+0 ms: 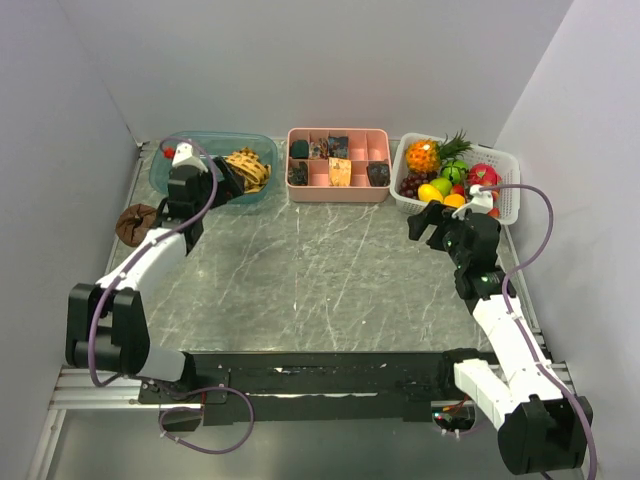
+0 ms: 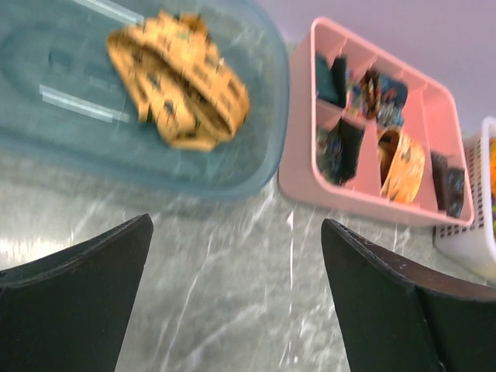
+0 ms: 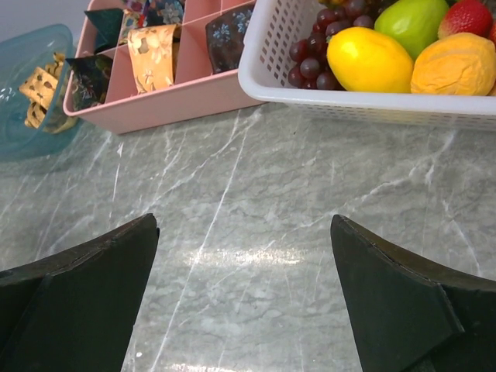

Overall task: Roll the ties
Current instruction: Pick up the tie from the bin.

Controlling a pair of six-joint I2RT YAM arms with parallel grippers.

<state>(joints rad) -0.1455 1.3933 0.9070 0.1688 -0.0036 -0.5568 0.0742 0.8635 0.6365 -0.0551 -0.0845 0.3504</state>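
Golden-yellow tie [image 1: 247, 168]: a bunched heap with a dark lattice pattern. It lies inside the teal bin [image 1: 262, 192] at the far left of the surface.
Tie against left end effector [image 1: 224, 180]: in the top view the heap sits just beside the end effector, on its right. In the left wrist view the tie [image 2: 180, 77] lies ahead of the open gap and left of its middle, clear of both fingers.
Long axis: in the left wrist view the heap runs from upper left to lower right, with its folds stacked on each other. Which end is the pointed one cannot be told.
Bin: translucent teal [image 2: 46, 101], and the tie rests toward its right half.
Left end effector state [image 2: 236, 225]: spread wide and holding nothing, over bare marble at the bin's near edge.
Left arm pose: stretched forward from its base along the left side, with the wrist up beside the bin.
Right end effector [image 1: 425, 222]: spread wide [image 3: 244, 221] and holding nothing, above bare surface near the white basket [image 3: 349, 101].
Right arm pose: elbow bent, with the forearm reaching up the right side and the wrist turned inward.
Between bin and basket: a pink tray [image 1: 338, 196] holding rolled cloth bundles in compartments.
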